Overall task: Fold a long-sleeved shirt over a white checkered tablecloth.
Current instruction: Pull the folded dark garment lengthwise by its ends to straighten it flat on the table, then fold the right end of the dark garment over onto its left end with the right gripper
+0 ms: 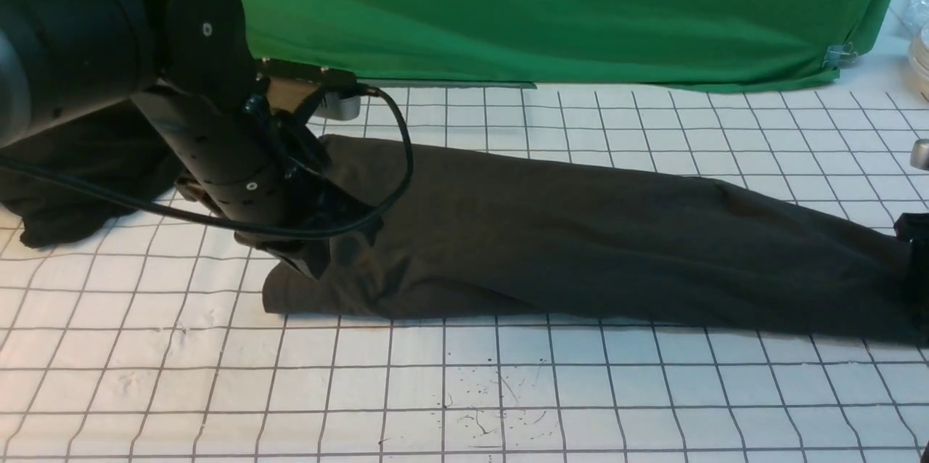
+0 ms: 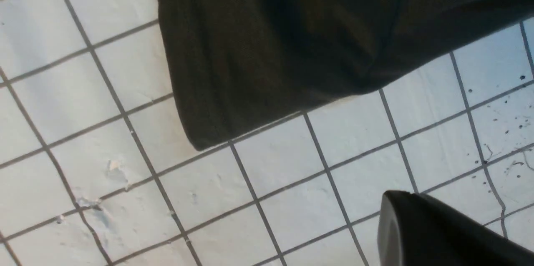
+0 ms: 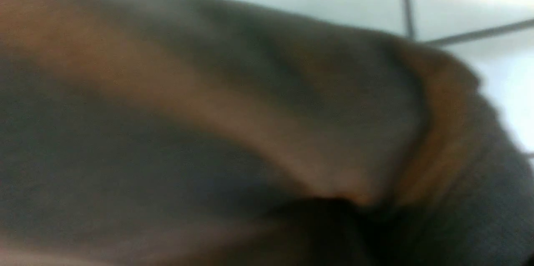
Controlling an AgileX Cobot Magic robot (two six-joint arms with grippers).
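The long-sleeved shirt [image 1: 580, 245] was charcoal-black. The white checkered tablecloth [image 1: 508, 390] under it had thin dark grey lines in squares. Behind the shirt, the fabric [image 1: 544, 13] was plain green.

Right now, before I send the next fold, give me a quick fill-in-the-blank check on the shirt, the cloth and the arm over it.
1. The long-sleeved shirt lies as a long band on the white ____ tablecloth.
2. Behind the tablecloth hangs plain ____ fabric.
3. The robot's ____ arm reaches over the shirt's end nearest the smaller black garment.
Missing words: checkered; green; left.
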